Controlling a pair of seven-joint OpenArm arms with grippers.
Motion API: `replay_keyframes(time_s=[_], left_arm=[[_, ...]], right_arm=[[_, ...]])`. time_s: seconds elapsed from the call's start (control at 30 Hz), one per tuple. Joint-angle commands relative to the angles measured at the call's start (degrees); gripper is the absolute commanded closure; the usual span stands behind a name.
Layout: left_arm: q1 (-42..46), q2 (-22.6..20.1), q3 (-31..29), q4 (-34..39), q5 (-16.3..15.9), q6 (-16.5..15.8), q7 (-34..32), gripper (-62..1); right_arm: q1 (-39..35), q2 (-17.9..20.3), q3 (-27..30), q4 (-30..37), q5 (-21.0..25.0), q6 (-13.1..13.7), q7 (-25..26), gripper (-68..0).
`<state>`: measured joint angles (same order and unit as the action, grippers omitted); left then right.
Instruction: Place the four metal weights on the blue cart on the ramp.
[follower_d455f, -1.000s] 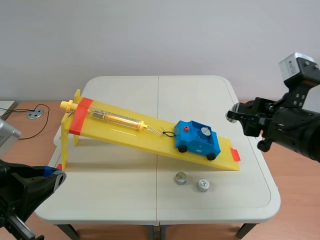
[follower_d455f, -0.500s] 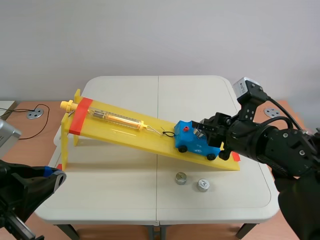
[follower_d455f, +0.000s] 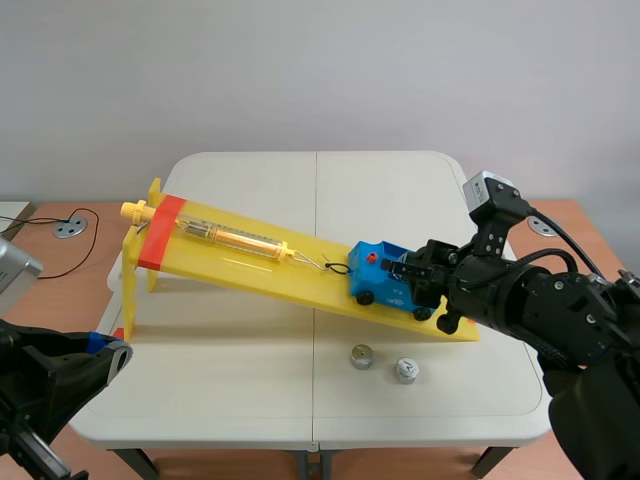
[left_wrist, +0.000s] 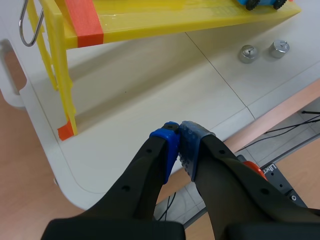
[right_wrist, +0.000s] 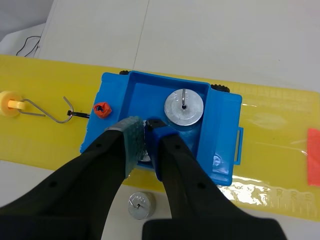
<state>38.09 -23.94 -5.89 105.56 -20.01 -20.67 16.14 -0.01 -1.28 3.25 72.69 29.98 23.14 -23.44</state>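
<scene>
- Left claw (left_wrist: 178, 134), nearest of all, hangs above the near left edge of the white folding surface (follower_d455f: 250, 190). Its blue pads are pressed together with nothing between them.
- Right claw (right_wrist: 145, 124) comes in from the right and sits over the near side of the blue plastic cart (right_wrist: 222, 117). Its fingers are closed on a small silver gripped weight (right_wrist: 144, 152), of which only a sliver shows between the pads.
- Two round silver metal weights lie on the surface just in front of the ramp's low end, close together but not touching: the left loose weight (follower_d455f: 361, 356) and the right loose weight (follower_d455f: 405, 370).
- Inside the cart's tray, on its far side, a disc-shaped carted weight (right_wrist: 183, 106) lies flat.
- Wheels down, the cart stands near the low end of the long yellow plastic ramp (follower_d455f: 260, 275), which climbs toward the surface's left side.
- From the black loop (right_wrist: 101, 108) at the cart's uphill end, a wire hook (right_wrist: 50, 112) leads to a clear tubular spring scale (follower_d455f: 225, 237) lying along the ramp.
</scene>
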Motion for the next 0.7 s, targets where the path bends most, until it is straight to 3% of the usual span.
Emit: replay_keyframes(time_s=[0.0, 0.1, 0.23, 0.4, 0.67], left_arm=[[-0.8, 0.3, -0.8, 3.8, -4.2, -0.5, -4.9, -3.4], [-0.8, 0.3, -0.8, 3.8, -4.2, -0.5, -4.9, -3.4], [-0.8, 0.3, -0.8, 3.8, -4.2, -0.5, -4.7, -3.4], [-0.8, 0.3, -0.8, 3.8, -4.2, -0.5, -4.6, -3.4], [-0.8, 0.3, -0.8, 3.8, -4.2, -0.5, -4.6, -3.4]], right_arm=[[4.6, 0.9, 0.9, 4.5, 3.8, 1.8, 8.1, -9.7], [4.5, 1.9, 1.6, 4.6, 3.9, 2.5, 7.6, -15.9], [3.3, 3.9, 3.9, 6.2, 5.2, 6.6, 6.5, -25.8], [-1.3, 7.9, 6.3, 12.5, 6.1, 9.5, 5.9, -26.6], [-9.9, 15.1, 8.1, 23.7, 6.9, 11.2, 5.2, -26.6]])
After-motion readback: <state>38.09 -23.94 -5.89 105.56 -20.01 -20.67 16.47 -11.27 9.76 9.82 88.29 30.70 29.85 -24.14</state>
